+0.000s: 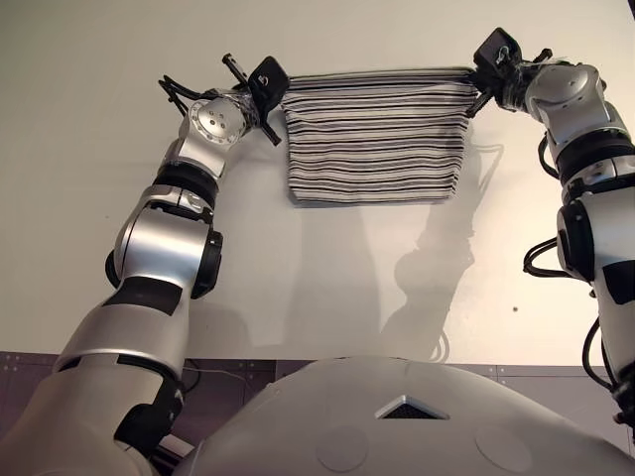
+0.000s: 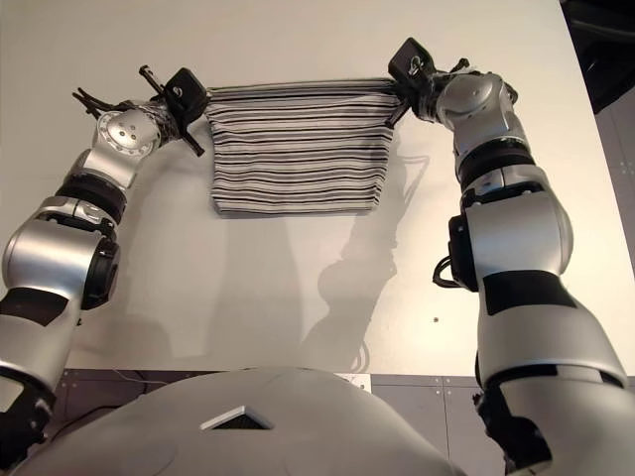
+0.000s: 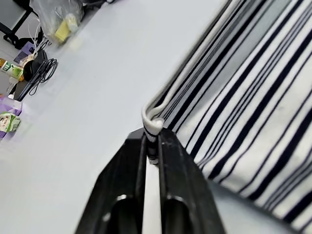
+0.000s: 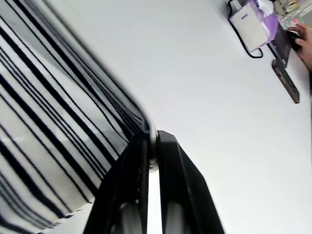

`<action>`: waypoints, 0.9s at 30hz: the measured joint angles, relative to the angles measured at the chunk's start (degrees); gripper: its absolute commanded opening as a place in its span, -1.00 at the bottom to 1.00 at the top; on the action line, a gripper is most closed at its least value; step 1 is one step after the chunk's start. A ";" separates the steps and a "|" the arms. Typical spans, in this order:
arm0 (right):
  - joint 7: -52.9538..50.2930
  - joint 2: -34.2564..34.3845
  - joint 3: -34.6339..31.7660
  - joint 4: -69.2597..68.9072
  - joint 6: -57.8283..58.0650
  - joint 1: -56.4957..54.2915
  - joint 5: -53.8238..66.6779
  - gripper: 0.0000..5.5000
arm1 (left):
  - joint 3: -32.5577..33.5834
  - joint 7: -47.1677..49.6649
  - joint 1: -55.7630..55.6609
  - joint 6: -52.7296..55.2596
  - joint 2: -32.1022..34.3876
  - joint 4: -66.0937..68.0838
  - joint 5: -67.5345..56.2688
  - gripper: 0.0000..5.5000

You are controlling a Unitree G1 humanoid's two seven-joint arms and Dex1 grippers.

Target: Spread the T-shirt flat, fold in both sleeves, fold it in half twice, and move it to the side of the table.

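Note:
The T-shirt (image 1: pixel 375 139) is white with black stripes, folded into a small rectangle and held up by its top edge over the white table (image 1: pixel 119 59), its lower part hanging down. My left gripper (image 1: pixel 278 99) is shut on the top left corner; the left wrist view has the folded hem (image 3: pixel 152 122) pinched between the black fingers (image 3: pixel 173 161). My right gripper (image 1: pixel 476 77) is shut on the top right corner, where the right wrist view has the striped cloth (image 4: pixel 44 122) clamped at the fingers (image 4: pixel 170 161).
The white table spreads wide around the shirt, with its front edge (image 1: pixel 248 359) near me. Beyond the table, the wrist views catch clutter: a plastic bag (image 3: pixel 56 17), cables (image 3: pixel 34 68) and a white box (image 4: pixel 251 24).

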 measured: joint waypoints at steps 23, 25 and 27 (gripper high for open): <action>1.91 2.21 7.84 -4.31 -24.54 10.77 -10.45 -0.55 | -8.56 -14.22 40.43 -0.02 6.83 -63.41 3.58 -0.54; 2.35 -0.04 11.17 -5.19 -27.82 12.17 -13.05 -0.55 | -10.10 -14.41 42.26 2.10 7.47 -65.45 6.84 -0.54; 6.46 -2.12 11.41 -6.61 -30.76 12.66 -12.55 -0.55 | -10.56 -13.37 40.72 2.09 8.16 -64.91 9.05 -0.54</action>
